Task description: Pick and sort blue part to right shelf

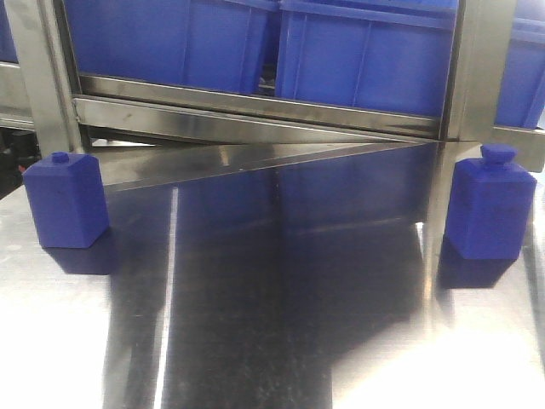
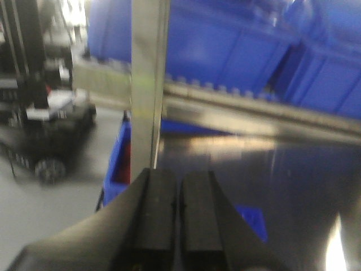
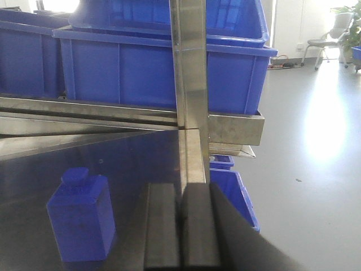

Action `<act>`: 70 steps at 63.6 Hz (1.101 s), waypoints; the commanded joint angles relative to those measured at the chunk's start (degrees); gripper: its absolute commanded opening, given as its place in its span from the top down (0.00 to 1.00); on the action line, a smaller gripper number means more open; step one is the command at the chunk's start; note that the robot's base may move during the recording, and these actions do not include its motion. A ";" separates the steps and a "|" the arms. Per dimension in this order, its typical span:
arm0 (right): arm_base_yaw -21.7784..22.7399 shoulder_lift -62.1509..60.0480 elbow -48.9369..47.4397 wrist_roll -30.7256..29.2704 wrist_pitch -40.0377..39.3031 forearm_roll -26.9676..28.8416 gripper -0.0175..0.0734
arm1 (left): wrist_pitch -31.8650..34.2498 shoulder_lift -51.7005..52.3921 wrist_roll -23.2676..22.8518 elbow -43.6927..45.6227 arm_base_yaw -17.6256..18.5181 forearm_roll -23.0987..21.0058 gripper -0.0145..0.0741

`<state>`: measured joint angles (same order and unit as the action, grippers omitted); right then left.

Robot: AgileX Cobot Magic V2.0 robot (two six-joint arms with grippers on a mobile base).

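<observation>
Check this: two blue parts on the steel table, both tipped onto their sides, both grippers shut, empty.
Not tipped: the left blue part and right blue part stand upright on the steel table, as the front-facing view shows. The left gripper and right gripper are shut, empty.

A smooth grey floor [image 3: 316, 169] fills the right of the right wrist view, a bright patch of light glaring off it. At the upper right, a chair [image 3: 330, 39] and a green plant [image 3: 352, 22] stand by a pale wall [image 3: 285, 25]. In the left wrist view, a dark wheeled cart [image 2: 48, 121] sits blurred at the left. The polished steel surface [image 1: 272, 341] mirrors pale streaks of light.
</observation>
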<state>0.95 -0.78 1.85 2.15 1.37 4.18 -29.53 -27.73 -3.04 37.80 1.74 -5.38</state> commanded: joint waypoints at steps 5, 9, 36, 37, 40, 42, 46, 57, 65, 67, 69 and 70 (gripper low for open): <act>0.21 -1.02 -1.32 -0.41 -5.54 -0.13 0.77 | 1.01 -5.26 -0.11 2.18 0.30 -3.18 0.43; 0.21 -1.02 -1.32 -0.41 -5.54 -0.13 0.77 | -0.10 -6.91 0.44 2.30 0.30 -3.64 0.35; 0.21 -1.02 -1.32 -0.41 -5.13 -0.13 0.77 | -19.01 -28.12 18.01 18.96 0.30 -21.70 0.16; 0.21 -1.02 -1.32 -0.41 -5.13 -0.13 0.77 | -19.22 -28.84 18.97 19.93 0.30 -22.72 0.16; 0.21 -1.02 -1.32 -0.41 -5.13 -0.13 0.77 | -19.47 -31.35 19.57 21.71 0.52 -24.38 0.16; 0.21 -1.02 -1.32 -0.41 -5.13 -0.13 0.77 | -19.57 -32.73 19.57 22.83 0.98 -24.81 0.16; 0.21 -1.02 -1.32 -0.41 -5.13 -0.13 0.77 | -19.54 -36.15 19.57 25.40 2.69 -24.69 0.16; 0.21 -1.02 -1.32 -0.41 -5.13 -0.13 0.77 | -19.39 -44.83 19.57 31.05 8.81 -23.63 0.16; 0.21 -1.02 -1.32 -0.41 -5.13 -0.13 0.77 | -19.63 -50.97 14.74 35.03 12.24 -17.20 0.16; 0.21 -1.02 -1.32 -0.41 -5.13 -0.13 0.77 | -20.01 -52.11 12.15 35.87 12.56 -15.51 0.16; 0.21 -1.02 -1.32 -0.41 -5.13 -0.13 0.77 | -20.74 -53.16 8.89 36.74 12.85 -13.55 0.16; 0.21 -1.02 -1.32 -0.41 -5.13 -0.13 0.77 | -21.43 -53.92 7.08 37.42 13.01 -12.85 0.16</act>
<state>0.95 -0.78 1.85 2.15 1.37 4.18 -51.75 -80.56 10.73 71.29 13.74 -21.29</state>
